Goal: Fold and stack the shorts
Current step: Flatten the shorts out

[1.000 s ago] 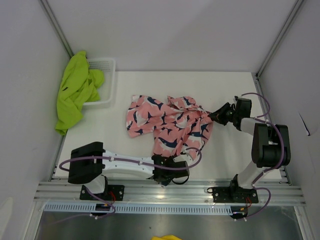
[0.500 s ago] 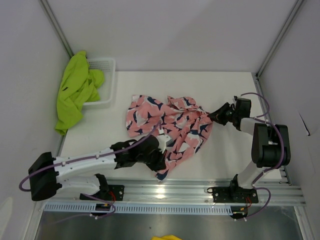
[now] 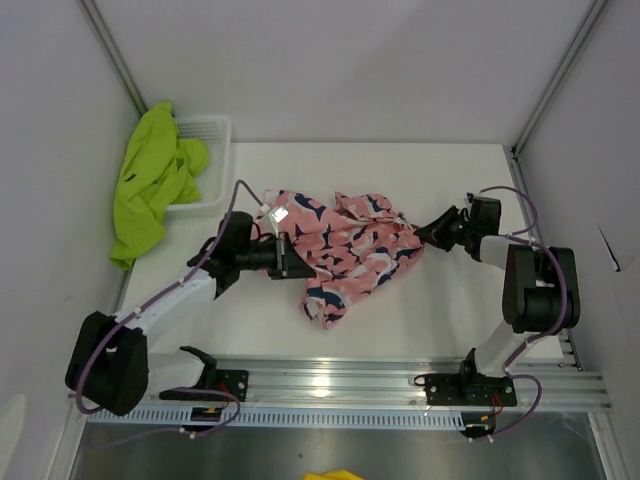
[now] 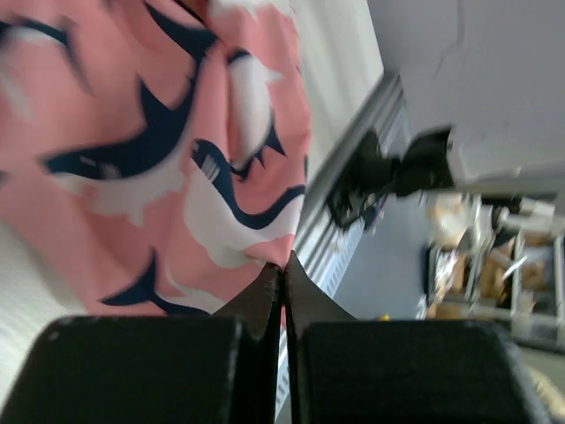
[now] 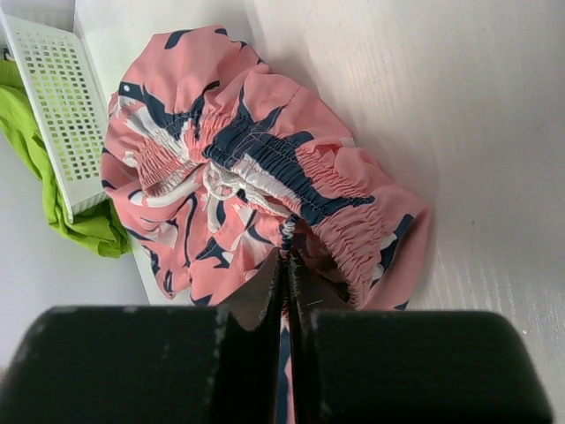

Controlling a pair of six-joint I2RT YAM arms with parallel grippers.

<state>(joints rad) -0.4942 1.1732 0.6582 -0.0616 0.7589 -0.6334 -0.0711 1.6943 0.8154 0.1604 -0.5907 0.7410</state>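
Note:
The pink shorts (image 3: 352,250) with the navy-and-white print lie crumpled in the middle of the table. My left gripper (image 3: 288,260) is at their left side, shut on a pink edge of the fabric (image 4: 284,261), which fills the left half of the left wrist view (image 4: 159,132). My right gripper (image 3: 424,233) is at their right end, shut on the gathered elastic waistband (image 5: 287,237). The shorts bunch between the two grippers. The lime green shorts (image 3: 150,185) hang over the left rim of the white mesh basket (image 3: 208,130) at the back left.
White walls close in the table on three sides. The metal rail (image 3: 340,382) with both arm bases runs along the near edge. In the right wrist view the basket (image 5: 57,106) and a bit of green cloth (image 5: 75,228) lie beyond the pink shorts.
My left gripper shut on pink fabric at the near edge, then swung up to the shorts' left side, dragging the front part left and back. The right gripper stayed put.

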